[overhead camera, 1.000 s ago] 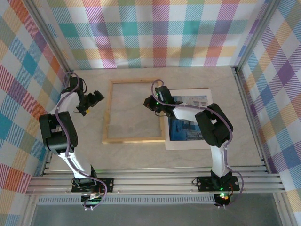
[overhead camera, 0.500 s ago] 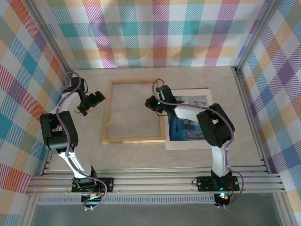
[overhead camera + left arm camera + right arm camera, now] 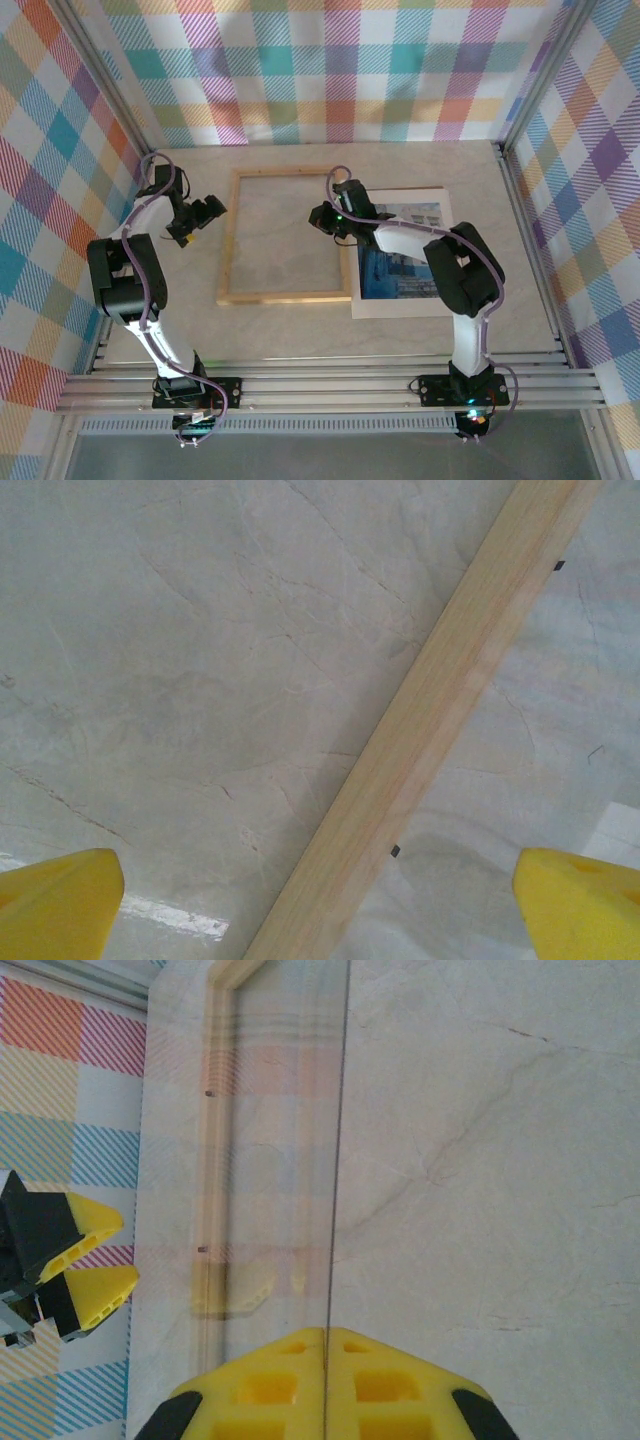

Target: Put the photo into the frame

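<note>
A pale grey, marble-veined tabletop [image 3: 300, 330] sits evenly lit inside a booth whose back and side walls [image 3: 330, 70] are covered in a pastel plaid pattern, silver metal posts [image 3: 100, 75] standing in the corners and grooved metal rails [image 3: 330, 385] running along the near edge

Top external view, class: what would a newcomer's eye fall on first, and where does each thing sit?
The light wooden frame lies mid-table, the right gripper shut on the edge of its clear pane. Right of it lies the blue photo, partly under the right arm; the open left gripper hovers at the frame's left rail.
</note>
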`<state>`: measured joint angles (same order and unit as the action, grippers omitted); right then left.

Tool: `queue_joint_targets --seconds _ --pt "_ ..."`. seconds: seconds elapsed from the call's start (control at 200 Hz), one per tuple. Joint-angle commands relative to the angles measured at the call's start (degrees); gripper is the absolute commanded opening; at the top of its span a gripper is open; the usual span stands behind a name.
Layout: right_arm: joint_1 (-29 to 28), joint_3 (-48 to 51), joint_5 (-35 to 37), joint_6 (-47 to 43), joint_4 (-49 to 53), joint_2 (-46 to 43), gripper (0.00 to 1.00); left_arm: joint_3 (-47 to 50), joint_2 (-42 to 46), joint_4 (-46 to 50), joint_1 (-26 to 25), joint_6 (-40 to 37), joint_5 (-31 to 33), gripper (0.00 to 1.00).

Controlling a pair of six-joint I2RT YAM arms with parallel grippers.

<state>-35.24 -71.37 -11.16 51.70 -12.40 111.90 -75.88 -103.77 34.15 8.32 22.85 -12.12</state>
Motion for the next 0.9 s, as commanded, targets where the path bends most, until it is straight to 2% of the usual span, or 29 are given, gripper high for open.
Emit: queue_joint_targets --seconds 0.0,0.66,0.895 --pt "0.31 0.93 0.76 0.47 -1.04 -2.09 0.0 0.04 -0.26 0.5 -0.58 -0.99 0.22 1.0" --pt "0.26 0.97 0.08 -0.41 0.5 -2.6 0.0 -0.2 -0.91 0.74 -0.97 -1.27 -0.09 1.0" --pt "0.4 1.59 1.93 -1.41 1.7 -3.56 0.0 -0.26 -0.82 0.83 -1.0 -1.31 -0.1 1.0"
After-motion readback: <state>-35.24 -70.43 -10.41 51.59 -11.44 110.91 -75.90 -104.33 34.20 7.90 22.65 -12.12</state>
